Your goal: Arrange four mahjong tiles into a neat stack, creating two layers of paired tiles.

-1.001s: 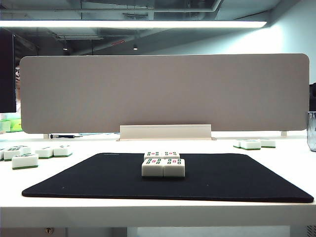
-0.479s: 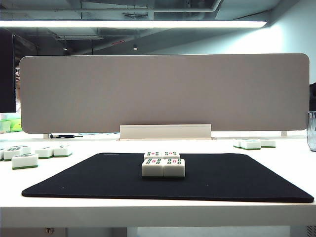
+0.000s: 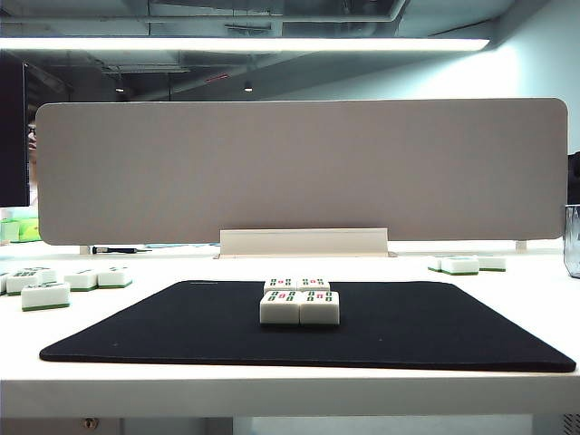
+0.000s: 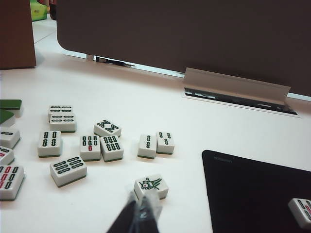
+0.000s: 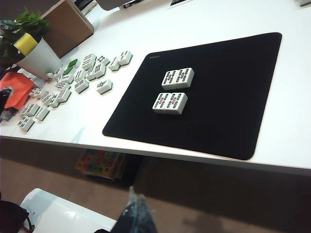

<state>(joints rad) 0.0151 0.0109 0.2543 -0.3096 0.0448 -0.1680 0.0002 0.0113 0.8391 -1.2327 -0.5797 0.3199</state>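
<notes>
The four mahjong tiles lie flat on the black mat [image 3: 136, 335] as two side-by-side pairs, one layer each. The front pair [image 3: 300, 308] sits just ahead of the back pair [image 3: 297, 285]. The right wrist view shows both, the nearer pair [image 5: 170, 103] and the farther pair [image 5: 178, 78], with a small gap between them. No gripper appears in the exterior view. My left gripper [image 4: 142, 213] is shut and empty, held high and well short of a loose bird-marked tile [image 4: 151, 186], left of the mat [image 4: 252, 194]. My right gripper [image 5: 136, 209] is shut and empty, out past the table's front edge.
Loose white-and-green tiles [image 3: 45, 294] are scattered left of the mat, seen as a spread of tiles [image 4: 90, 147] in the left wrist view, with a few more [image 3: 467, 265] at the back right. A grey divider panel [image 3: 299, 172] closes off the back. A potted plant [image 5: 36, 56] and brown box [image 5: 68, 26] stand far left.
</notes>
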